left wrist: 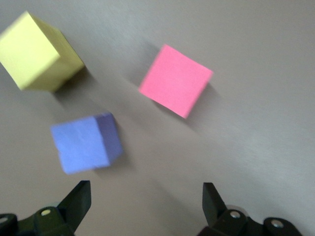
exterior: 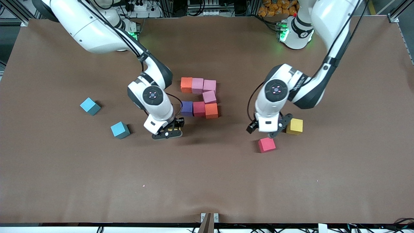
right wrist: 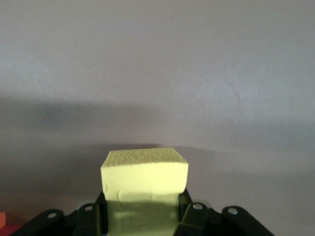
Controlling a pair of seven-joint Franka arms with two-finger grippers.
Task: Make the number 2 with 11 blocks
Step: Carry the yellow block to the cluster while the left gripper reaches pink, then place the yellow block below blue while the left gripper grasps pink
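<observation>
Seven matte foam cubes (exterior: 201, 97), hooked row.

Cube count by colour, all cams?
Orange cubes: 2
Pink cubes: 3
Red cubes: 2
Purple cubes: 1
Yellow cubes: 2
Teal cubes: 2
Blue-violet cubes: 1
Total: 13
</observation>
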